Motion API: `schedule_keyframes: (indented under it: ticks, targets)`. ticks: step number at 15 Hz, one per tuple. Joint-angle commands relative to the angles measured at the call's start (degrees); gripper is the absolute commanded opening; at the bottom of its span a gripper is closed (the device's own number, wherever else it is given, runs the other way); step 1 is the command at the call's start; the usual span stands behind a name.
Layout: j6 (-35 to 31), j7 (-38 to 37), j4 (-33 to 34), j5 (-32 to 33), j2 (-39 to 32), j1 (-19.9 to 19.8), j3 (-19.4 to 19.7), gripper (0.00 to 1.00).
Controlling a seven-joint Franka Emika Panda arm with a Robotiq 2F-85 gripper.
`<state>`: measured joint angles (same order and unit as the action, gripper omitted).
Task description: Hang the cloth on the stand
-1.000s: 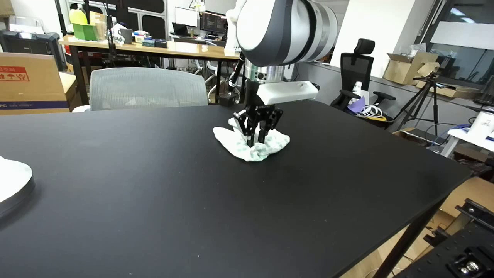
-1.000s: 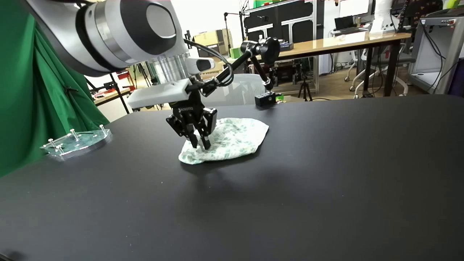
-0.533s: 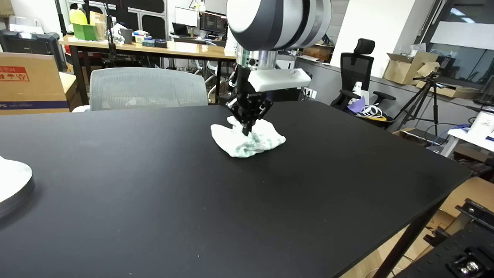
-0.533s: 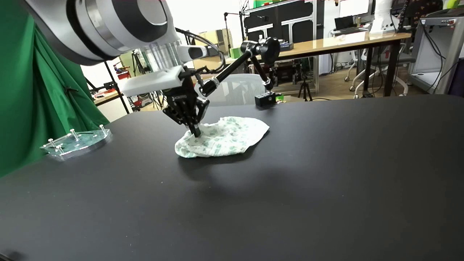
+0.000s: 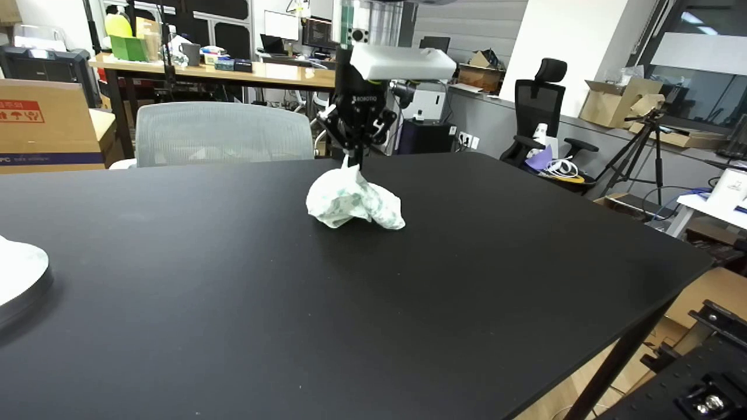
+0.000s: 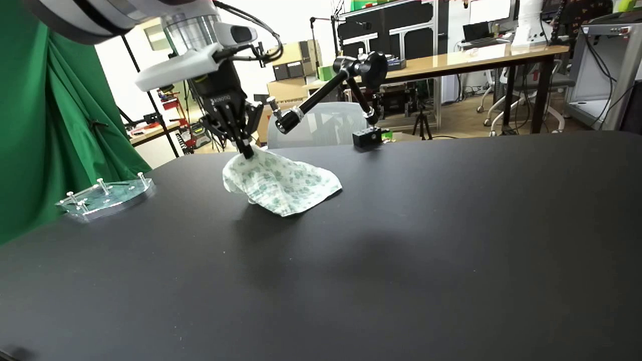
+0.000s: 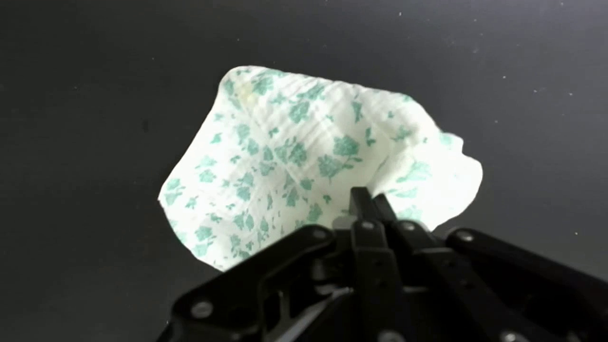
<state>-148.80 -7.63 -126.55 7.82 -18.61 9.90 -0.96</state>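
The cloth (image 5: 350,197) is white with green flowers. My gripper (image 5: 355,160) is shut on a pinch of it and holds it peaked up from the dark table. In an exterior view the cloth (image 6: 281,183) hangs from the gripper's fingertips (image 6: 246,150); its lower edge is at or just above the table, I cannot tell which. In the wrist view the fingertips (image 7: 373,197) are together on the spread cloth (image 7: 285,156). A black jointed arm (image 6: 331,93) on a small block (image 6: 367,136), possibly the stand, is at the table's far edge, right of the gripper.
A clear plate with upright bolts (image 6: 108,198) lies at the table's left in an exterior view. A white rounded object (image 5: 22,271) is at the left edge of an exterior view. A grey mesh chair (image 5: 224,134) stands behind the table's far edge.
The gripper's fingers have closed on the cloth. The gripper has risen and moved left in both exterior views, pulling the cloth up from lying flat into a draped peak.
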Motion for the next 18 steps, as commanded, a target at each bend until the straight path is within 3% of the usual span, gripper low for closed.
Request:
schedule_keyframes:
  ticks: [1, 11, 18]
  targets:
    - [5.9, -4.8, 4.3, 2.7, 2.0, 1.6, 0.7, 0.0]
    - [17.7, -10.4, 19.5, 8.1, 1.6, 1.4, 1.8, 0.0]
    - [24.8, -12.1, 24.0, 10.1, 4.5, 1.8, 0.9, 0.0]
